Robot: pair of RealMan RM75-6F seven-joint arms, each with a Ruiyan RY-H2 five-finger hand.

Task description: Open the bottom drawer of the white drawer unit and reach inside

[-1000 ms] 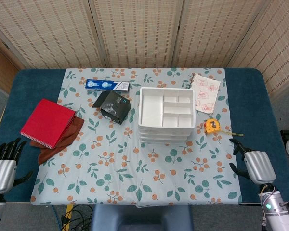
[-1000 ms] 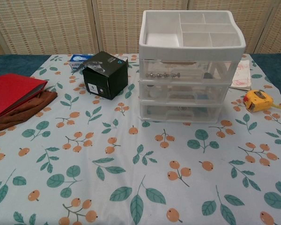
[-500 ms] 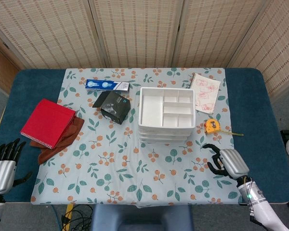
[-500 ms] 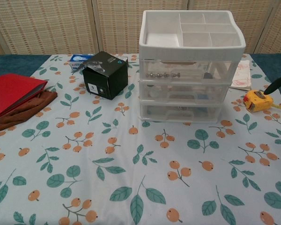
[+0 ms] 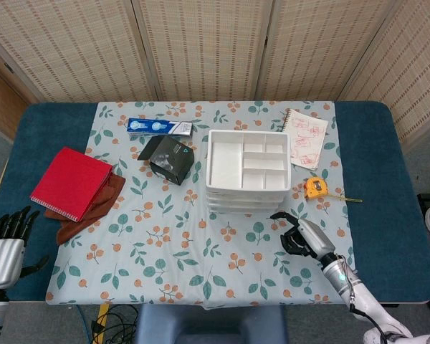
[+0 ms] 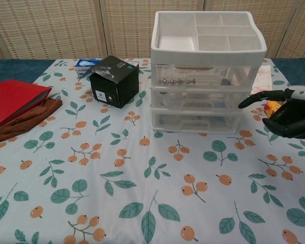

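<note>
The white drawer unit [image 5: 247, 172] [image 6: 208, 76] stands right of the table's middle, with an open divided tray on top and three clear drawers below. Its bottom drawer [image 6: 195, 122] is pushed in, flush with the two above. My right hand [image 5: 301, 235] [image 6: 287, 114] hovers in front and to the right of the unit, level with the lower drawers and clear of them. Most of its fingers are curled in and hold nothing; one dark finger [image 6: 254, 99] stretches toward the unit. My left hand [image 5: 7, 247] stays at the table's front left corner with its fingers spread.
A black box [image 5: 173, 159] [image 6: 114, 80] stands left of the unit, a blue carton [image 5: 159, 127] behind it. A red notebook [image 5: 72, 183] lies on a brown cloth at far left. A yellow tape measure [image 5: 315, 188] and a notepad [image 5: 307, 137] lie right of the unit.
My right hand has swung in from the table's right edge toward the unit's front and come into the chest view, its fingers curling. The left hand and the drawers have not moved.
</note>
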